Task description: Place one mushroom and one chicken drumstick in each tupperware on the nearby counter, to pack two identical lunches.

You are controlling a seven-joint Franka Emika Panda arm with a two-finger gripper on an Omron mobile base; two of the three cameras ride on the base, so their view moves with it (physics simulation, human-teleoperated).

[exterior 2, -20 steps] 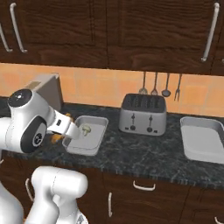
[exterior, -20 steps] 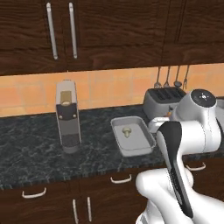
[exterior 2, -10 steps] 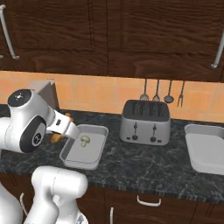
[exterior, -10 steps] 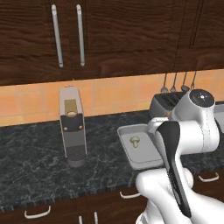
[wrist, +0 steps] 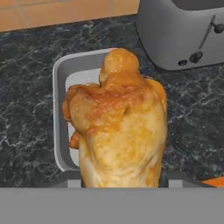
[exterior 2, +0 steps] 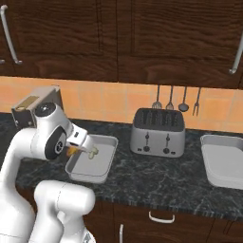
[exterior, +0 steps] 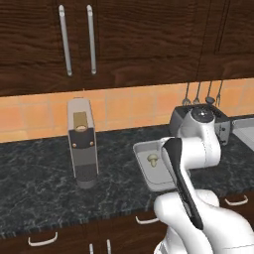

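My gripper (wrist: 121, 178) is shut on an orange-brown chicken drumstick (wrist: 118, 127), which hangs above the near tupperware (wrist: 59, 92) on the dark speckled counter (wrist: 26, 87). From the right base view, the gripper (exterior 2: 79, 150) hovers over the left rim of that tupperware (exterior 2: 105, 163), with a bit of the drumstick (exterior 2: 71, 151) showing under the hand. One mushroom (exterior 2: 94, 151) lies inside the container; it is the pale mushroom (exterior: 153, 159) in the tupperware (exterior: 144, 171) in the left base view. A second tupperware (exterior 2: 223, 161) stands further right on the counter (exterior 2: 156, 180).
A silver four-slot toaster (exterior 2: 158, 133) stands between the two containers, close to the near one's right side (wrist: 183, 30). A grey coffee machine (exterior: 83, 144) is on the left. Utensils (exterior 2: 175, 97) hang on the orange tiled wall. Dark cabinets hang above.
The whole picture has shifted a little, so the base has moved along and towards the counter. The drumstick stays in the gripper over the near tupperware.
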